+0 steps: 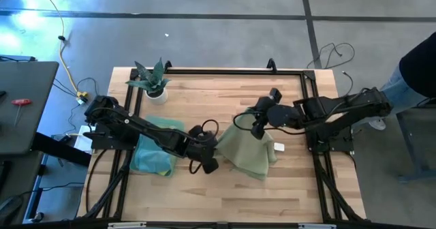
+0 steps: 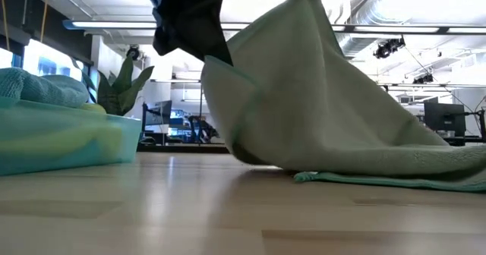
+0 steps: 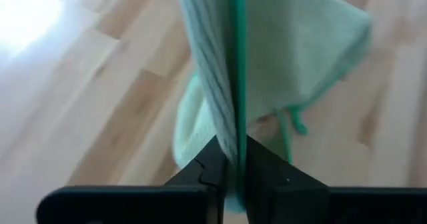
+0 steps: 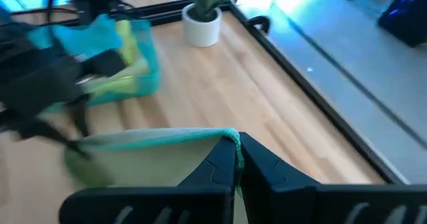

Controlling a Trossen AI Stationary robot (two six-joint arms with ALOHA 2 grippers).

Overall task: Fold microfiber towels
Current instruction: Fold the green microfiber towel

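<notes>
A pale green microfiber towel [image 1: 248, 150] with a darker green hem is held up at mid-table like a tent [image 2: 326, 96]. Its lower end [image 2: 395, 171] lies on the wood. My left gripper [image 1: 211, 154] is shut on its left side and my right gripper [image 1: 255, 127] is shut on its upper far part. More towels in teal, blue and yellow lie in a stack [image 1: 155, 150] under my left arm, also in the low view [image 2: 53, 130] and the right wrist view [image 4: 120, 57]. My left gripper pinches the towel's hemmed edge [image 3: 235, 117] between its two fingers, with the cloth gathered in folds there. The fingers slant down toward the table. The towel is lifted at this side and hangs below the fingers [image 2: 216, 69]. My right gripper pinches a hemmed corner [image 4: 230, 139] of the towel between its two fingers, slanting down from the table's right side. The top edge [image 4: 153, 139] runs from this corner toward my left gripper. The corner is lifted clear and the cloth slopes down to the table.
A small potted plant [image 1: 153, 84] in a white pot stands at the far left of the table. A black frame rail [image 1: 231, 71] runs along the far edge. A small white tag [image 1: 279, 147] lies by the towel. A person [image 1: 419, 65] stands beyond the right edge.
</notes>
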